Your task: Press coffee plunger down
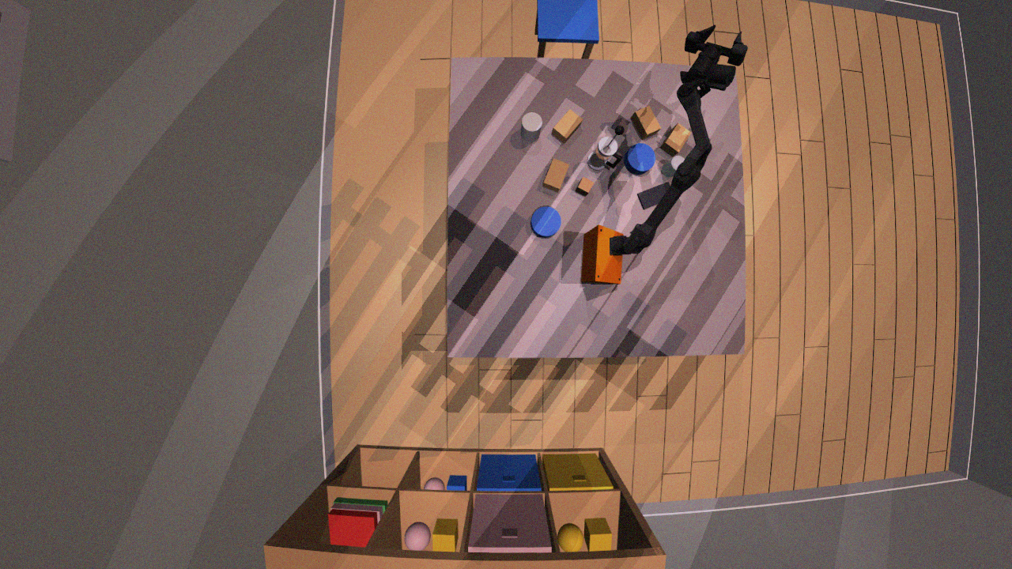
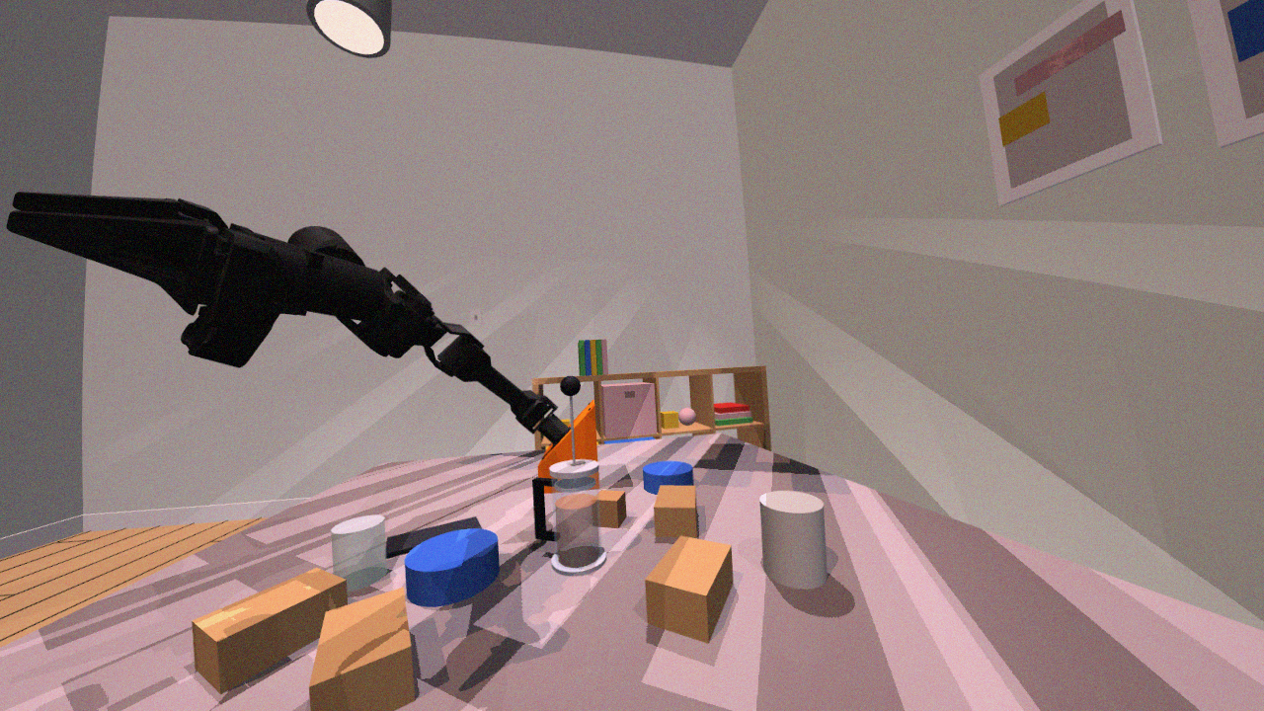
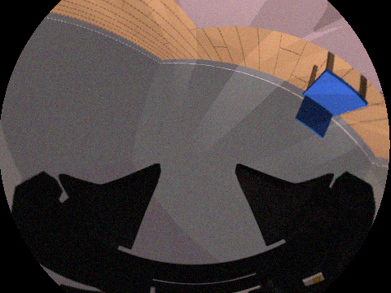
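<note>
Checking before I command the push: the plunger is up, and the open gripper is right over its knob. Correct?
Not quite. The plunger is up and the gripper is open, but it is far from the knob, out past the table edge, as the top view shows.

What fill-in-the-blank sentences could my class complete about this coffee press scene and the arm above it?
1. The plunger knob of the coffee press stands ____ on its rod, not yet pushed down.
2. The gripper holds ____; its fingers are spread apart.
3. The flat cylinder nearest the press, on the exterior view's left, is coloured ____.
4. The arm's base is coloured ____.

Missing words: raised; nothing; blue; orange
</note>
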Tool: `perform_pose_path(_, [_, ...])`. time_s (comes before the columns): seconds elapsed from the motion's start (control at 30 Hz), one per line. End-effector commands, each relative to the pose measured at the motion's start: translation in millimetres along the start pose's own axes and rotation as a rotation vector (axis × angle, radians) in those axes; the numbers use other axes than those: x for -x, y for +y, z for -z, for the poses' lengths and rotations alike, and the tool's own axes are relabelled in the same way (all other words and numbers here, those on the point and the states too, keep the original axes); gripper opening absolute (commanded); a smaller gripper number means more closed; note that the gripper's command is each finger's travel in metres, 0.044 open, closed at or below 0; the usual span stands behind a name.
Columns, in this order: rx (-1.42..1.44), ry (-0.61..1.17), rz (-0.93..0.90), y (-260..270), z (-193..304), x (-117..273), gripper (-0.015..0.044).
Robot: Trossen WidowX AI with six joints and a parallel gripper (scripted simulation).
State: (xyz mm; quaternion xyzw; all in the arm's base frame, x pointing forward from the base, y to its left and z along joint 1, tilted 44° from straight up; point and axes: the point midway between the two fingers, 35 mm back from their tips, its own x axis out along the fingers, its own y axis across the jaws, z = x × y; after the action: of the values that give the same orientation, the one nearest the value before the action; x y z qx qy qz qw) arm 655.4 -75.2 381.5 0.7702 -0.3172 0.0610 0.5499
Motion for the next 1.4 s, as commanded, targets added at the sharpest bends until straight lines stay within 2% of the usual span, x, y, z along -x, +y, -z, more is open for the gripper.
perform_pose_path(0.0, [0.012,-0.001,0.009,-1.6,1.9,1.5,0.0426])
perform_pose_path(0.1, [0.12,-0.006,0.085,-15.3,18.3,16.3,0.044])
perform_pose_path(0.2, [0.332,0.007,0.221,-37.9,45.4,49.3,0.044])
perform_pose_path(0.37, [0.725,0.097,0.439,-67.8,81.4,121.3,0.044])
perform_pose_path(0.6, [1.327,0.349,0.66,-85.3,100.9,240.4,0.044])
perform_pose_path(0.83, [1.913,0.678,0.736,-78.8,84.3,347.3,0.044])
perform_pose_path(1.07, [2.528,1.071,0.648,-57.8,39.9,439.0,0.044])
perform_pose_path(1.37, [2.599,1.117,0.627,-74.7,-4.9,450.3,0.044])
